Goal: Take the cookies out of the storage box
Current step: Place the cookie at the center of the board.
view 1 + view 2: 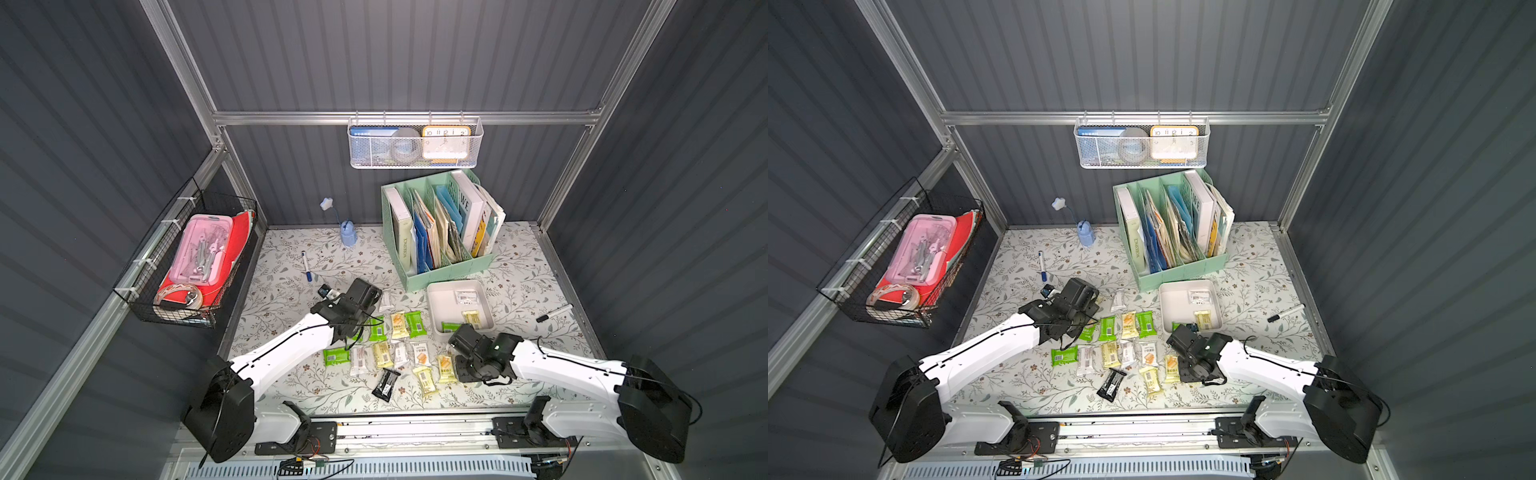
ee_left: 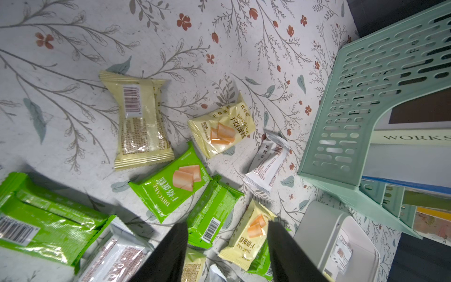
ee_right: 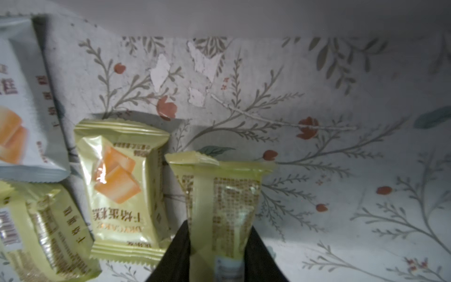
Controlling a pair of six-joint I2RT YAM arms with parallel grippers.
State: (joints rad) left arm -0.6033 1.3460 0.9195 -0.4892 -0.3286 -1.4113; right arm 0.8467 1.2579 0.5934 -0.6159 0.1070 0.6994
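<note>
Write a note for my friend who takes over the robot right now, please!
Left tool: open, empty, above the cookies laid out on the table.
Right tool: letting go of a pale yellow cookie, over the table near the storage box.
Done: most cookies are out.
Left: put this one down, then fetch three from the box: white packet, yellow packet, green packet.

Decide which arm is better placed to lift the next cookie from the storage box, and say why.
Left, probably: the left gripper is open and empty, with the storage box close by; the right gripper is letting go of a pale yellow packet.
</note>
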